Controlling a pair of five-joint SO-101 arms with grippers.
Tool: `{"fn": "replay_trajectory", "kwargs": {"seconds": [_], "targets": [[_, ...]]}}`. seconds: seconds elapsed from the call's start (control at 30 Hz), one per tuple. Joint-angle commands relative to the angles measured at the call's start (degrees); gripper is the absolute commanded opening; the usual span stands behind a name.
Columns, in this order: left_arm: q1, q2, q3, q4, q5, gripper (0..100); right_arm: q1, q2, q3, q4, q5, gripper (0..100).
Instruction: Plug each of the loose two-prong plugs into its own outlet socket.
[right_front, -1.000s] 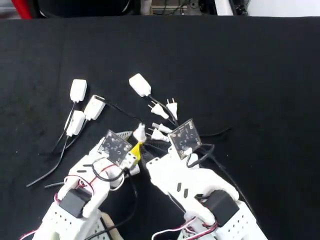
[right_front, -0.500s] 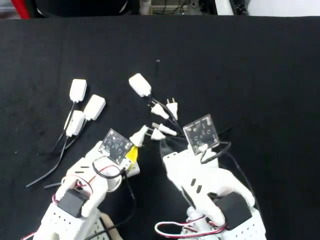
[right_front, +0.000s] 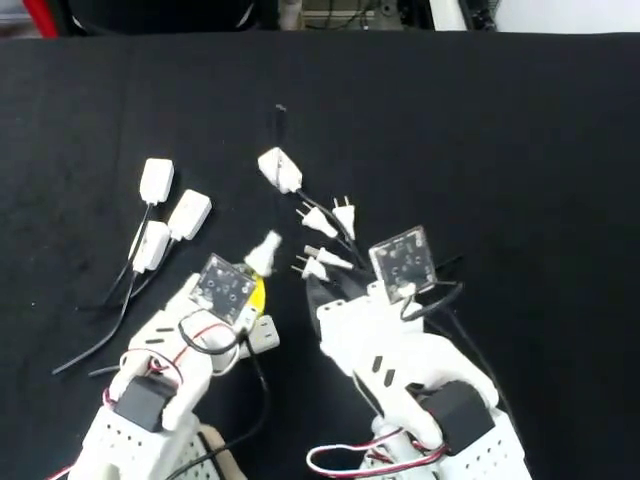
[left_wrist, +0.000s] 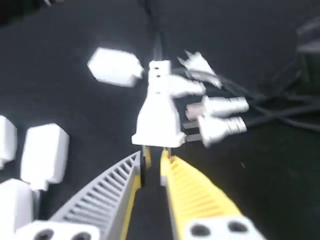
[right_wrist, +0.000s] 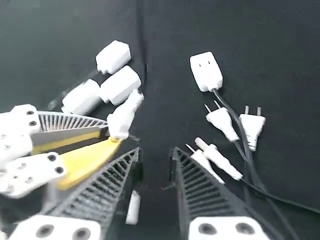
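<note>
Change: the left gripper (left_wrist: 152, 159) is carrying the white plug (left_wrist: 157, 112) slightly farther up the counter (right_front: 500, 150) and away from the right gripper (right_wrist: 156, 151), and the plug's black cord (right_front: 279, 125) is swinging along with it.
Left gripper: clamping narrowly on the plug's prong end, with the cord leaving the narrow far end.
Right gripper: standing partly open, holding nothing, hovering just beside two loose plugs (right_front: 315, 268).
Two further plugs (right_front: 344, 214) are lying near a corded socket (right_front: 280, 168).
Three sockets (right_front: 190, 214) are sitting grouped well to the left.
</note>
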Motion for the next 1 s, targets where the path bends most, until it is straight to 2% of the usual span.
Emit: {"fn": "replay_trajectory", "kwargs": {"seconds": [0.0,0.13,0.3,0.43,0.6,0.77,0.97], "targets": [[-2.33,-0.53,-0.22,-3.52,-0.09,6,-3.43,0.31,1.54,-5.71,-3.87,10.3],[-2.68,-0.53,-3.38,-2.99,0.0,5,-7.12,0.31,5.58,-14.15,-5.27,10.3],[-2.15,-0.53,-7.87,0.0,2.11,5,-10.46,-0.31,3.82,-14.24,-5.27,10.3],[-2.07,-0.53,-14.73,7.65,5.89,3,-10.64,-0.31,1.98,-14.15,-4.75,10.3],[-1.89,-0.62,-18.51,12.13,8.0,3,-10.73,-0.66,-4.53,-7.56,-4.75,10.5],[3.56,-0.62,-18.68,13.45,7.65,3,-10.9,-6.55,-9.63,-1.23,-4.66,10.3],[5.14,-0.62,-19.38,12.84,7.38,3,-21.19,-16.22,-3.38,-2.2,-4.66,10.3]]}}
